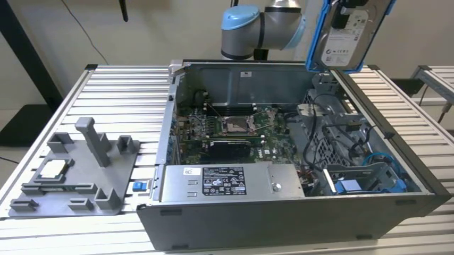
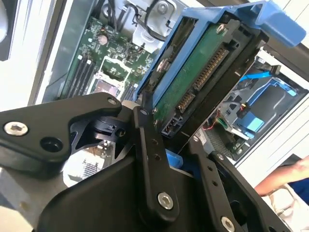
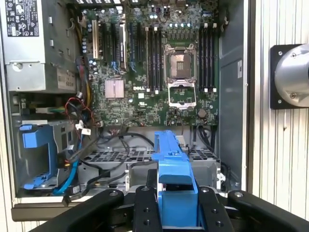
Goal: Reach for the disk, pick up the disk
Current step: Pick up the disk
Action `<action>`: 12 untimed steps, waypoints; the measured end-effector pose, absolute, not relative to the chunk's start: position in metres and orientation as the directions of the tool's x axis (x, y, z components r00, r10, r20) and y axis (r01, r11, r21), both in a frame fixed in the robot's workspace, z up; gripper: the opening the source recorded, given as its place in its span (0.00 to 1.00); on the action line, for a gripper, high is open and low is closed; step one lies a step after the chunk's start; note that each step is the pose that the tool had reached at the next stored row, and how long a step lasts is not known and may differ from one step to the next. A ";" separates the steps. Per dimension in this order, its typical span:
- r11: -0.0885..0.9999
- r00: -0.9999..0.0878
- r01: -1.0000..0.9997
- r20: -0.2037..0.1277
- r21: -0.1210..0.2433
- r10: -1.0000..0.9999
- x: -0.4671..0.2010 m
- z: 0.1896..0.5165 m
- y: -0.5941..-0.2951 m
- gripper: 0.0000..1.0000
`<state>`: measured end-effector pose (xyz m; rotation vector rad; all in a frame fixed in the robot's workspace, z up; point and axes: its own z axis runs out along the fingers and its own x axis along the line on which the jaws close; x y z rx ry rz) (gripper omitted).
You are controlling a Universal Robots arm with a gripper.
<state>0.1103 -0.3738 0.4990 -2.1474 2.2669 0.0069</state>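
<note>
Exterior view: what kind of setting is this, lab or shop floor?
Likely a robotics lab bench set up for PC disassembly. An open computer case lies on a slatted aluminium table, a grey fixture tray beside it, and the gripper holds the disk above the case.

In the exterior view the disk point(image 1: 349, 33) runs off the picture's top edge, so the claw above it is cut away. In both wrist views the claw's fingers point(image 3: 147, 212) cover the disk's held end. A person's arm point(image 2: 285, 181) is cropped at the edge.
</note>
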 end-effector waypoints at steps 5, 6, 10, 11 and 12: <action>0.054 -0.054 -0.998 -0.019 -0.010 -0.998 0.110 0.499 -0.395 0.00; 0.054 -0.054 -0.998 -0.019 -0.010 -0.998 0.109 0.499 -0.399 0.00; 0.054 -0.054 -0.998 -0.020 -0.010 -0.998 0.109 0.499 -0.417 0.00; 0.054 -0.054 -0.998 -0.020 -0.010 -0.998 0.108 0.499 -0.421 0.00; 0.054 -0.054 -0.998 -0.020 -0.010 -0.998 0.108 0.499 -0.426 0.00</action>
